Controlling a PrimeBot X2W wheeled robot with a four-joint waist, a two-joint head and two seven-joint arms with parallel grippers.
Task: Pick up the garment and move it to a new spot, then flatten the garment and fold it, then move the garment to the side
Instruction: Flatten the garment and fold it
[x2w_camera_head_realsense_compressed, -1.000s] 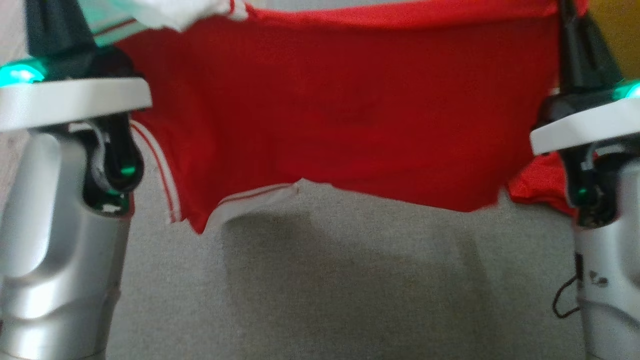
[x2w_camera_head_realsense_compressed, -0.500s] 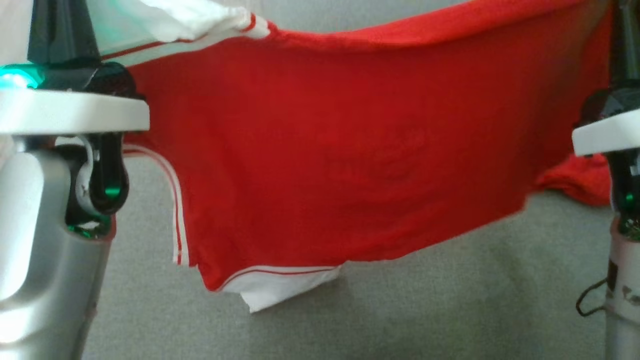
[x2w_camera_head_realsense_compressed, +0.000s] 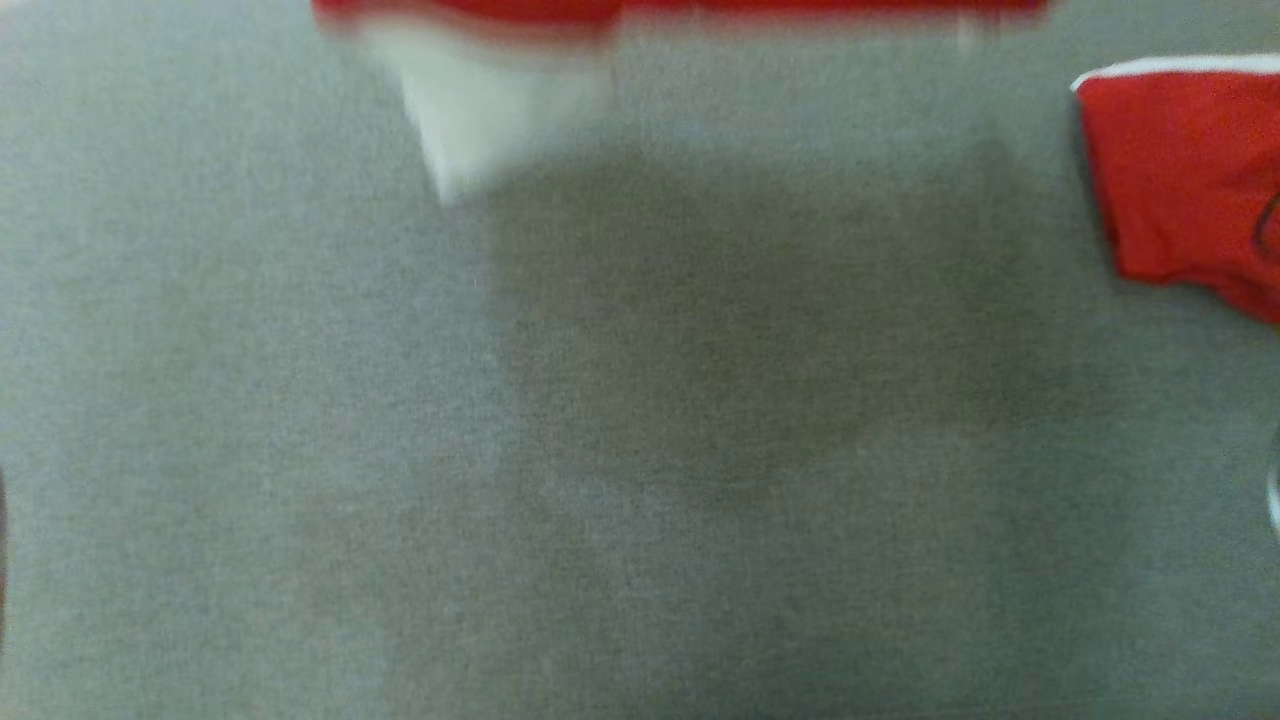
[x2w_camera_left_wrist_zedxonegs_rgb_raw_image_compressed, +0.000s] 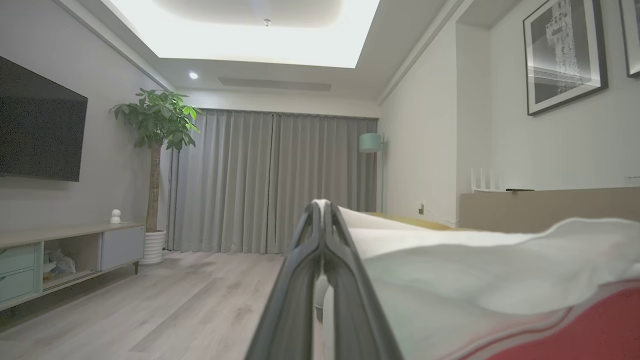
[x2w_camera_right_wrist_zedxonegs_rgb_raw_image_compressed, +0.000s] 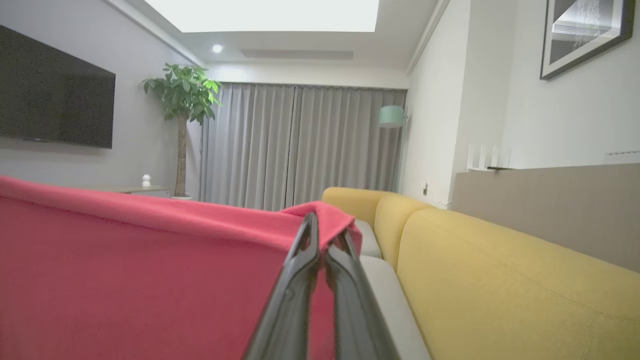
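Closest in, the left tool (x2w_camera_left_wrist_zedxonegs_rgb_raw_image_compressed: 324, 206) was pressed together on a white, red-striped edge of the garment (x2w_camera_left_wrist_zedxonegs_rgb_raw_image_compressed: 575, 325), and the right tool (x2w_camera_right_wrist_zedxonegs_rgb_raw_image_compressed: 326, 227) pinched a red corner of it. Between them the cloth ran stretched side to side across the robot's front, its long axis from one tool to the other, neither arm nearer. It hung in the air above the grey surface (x2w_camera_head_realsense_compressed: 300, 450), so lowering both ends evenly would probably lay it flat. Farther right lay a separate-looking red cloth (x2w_camera_head_realsense_compressed: 1180, 170); beyond stood a yellow sofa (x2w_camera_right_wrist_zedxonegs_rgb_raw_image_compressed: 500, 280).
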